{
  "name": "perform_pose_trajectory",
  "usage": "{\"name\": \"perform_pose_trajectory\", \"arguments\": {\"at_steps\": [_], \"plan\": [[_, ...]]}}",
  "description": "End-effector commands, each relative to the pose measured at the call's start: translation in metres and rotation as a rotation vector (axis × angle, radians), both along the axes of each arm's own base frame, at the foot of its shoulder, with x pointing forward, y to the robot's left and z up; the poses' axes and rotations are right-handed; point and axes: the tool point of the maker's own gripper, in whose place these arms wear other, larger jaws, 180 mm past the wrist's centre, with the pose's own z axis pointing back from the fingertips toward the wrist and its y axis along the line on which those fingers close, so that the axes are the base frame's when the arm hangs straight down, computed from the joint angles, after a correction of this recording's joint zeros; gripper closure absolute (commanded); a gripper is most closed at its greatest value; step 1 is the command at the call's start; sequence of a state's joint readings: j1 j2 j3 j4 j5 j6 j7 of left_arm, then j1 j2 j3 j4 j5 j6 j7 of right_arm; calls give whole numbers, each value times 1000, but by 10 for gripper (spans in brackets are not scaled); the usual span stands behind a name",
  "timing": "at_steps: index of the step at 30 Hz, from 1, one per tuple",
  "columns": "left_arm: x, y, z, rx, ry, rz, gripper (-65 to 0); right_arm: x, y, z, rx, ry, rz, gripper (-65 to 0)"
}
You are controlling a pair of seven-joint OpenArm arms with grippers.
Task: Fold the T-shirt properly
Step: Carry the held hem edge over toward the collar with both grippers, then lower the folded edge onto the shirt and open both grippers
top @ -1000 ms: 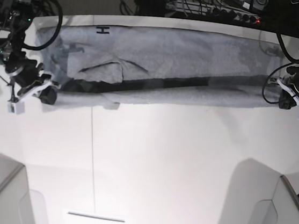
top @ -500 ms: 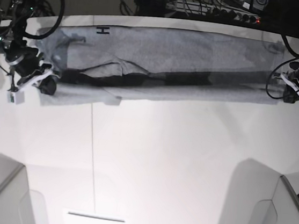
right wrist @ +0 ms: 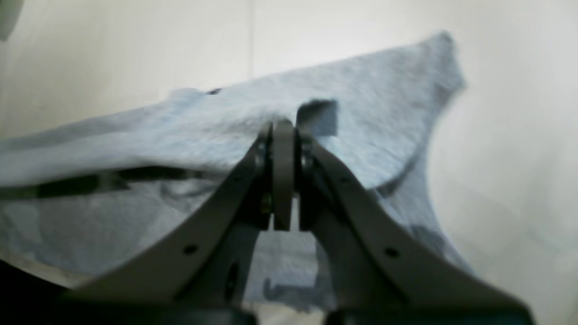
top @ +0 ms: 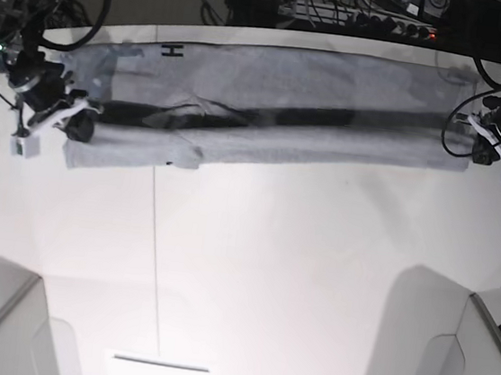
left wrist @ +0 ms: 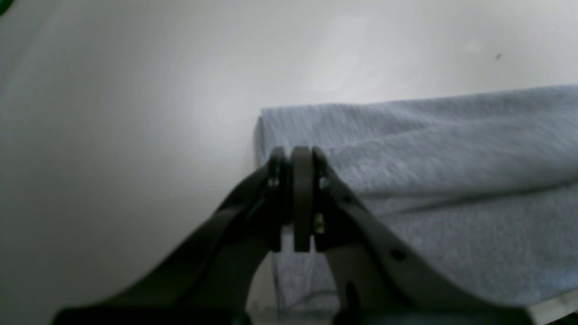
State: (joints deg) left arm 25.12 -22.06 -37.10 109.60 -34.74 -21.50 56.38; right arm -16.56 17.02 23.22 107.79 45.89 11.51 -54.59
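The heather-grey T-shirt lies stretched sideways along the far part of the white table, with a black letter H showing near its far left. Its near edge is raised as a long fold with a dark shadow under it. My left gripper is shut on the shirt's right end, shown close in the left wrist view. My right gripper is shut on the left end, shown in the right wrist view, with shirt cloth draped beyond it.
The white table has a thin seam line and a short strip near the front. Grey panels stand at the front left and front right. Cables and a power strip run behind the far edge.
Both grippers have moved toward the table's far edge, carrying the shirt's near edge with them. The raised fold now lies further over the back part of the shirt.
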Motion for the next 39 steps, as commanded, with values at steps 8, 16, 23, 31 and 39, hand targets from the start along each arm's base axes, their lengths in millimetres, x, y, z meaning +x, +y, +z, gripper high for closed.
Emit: {"name": "perform_pose_trajectory", "arguments": {"at_steps": [8, 16, 23, 31, 39], "plan": [[-5, 3, 5, 25, -4, -14, 0, -7, 1, 18, -35, -36, 20, 0], [-5, 3, 6, 27, -4, -14, 0, -23, 7, 6, -13, 4, 9, 0], [-3, 8, 10, 48, -5, -24, 0, -35, 9, 3, -15, 24, 16, 0], [-3, 9, 11, 52, -5, -26, 0, -48, 16, -6, 11, 62, 10, 0], [-3, 7, 9, 47, -2, -28, 0, -63, 17, -15, 12, 101, 7, 0]]}}
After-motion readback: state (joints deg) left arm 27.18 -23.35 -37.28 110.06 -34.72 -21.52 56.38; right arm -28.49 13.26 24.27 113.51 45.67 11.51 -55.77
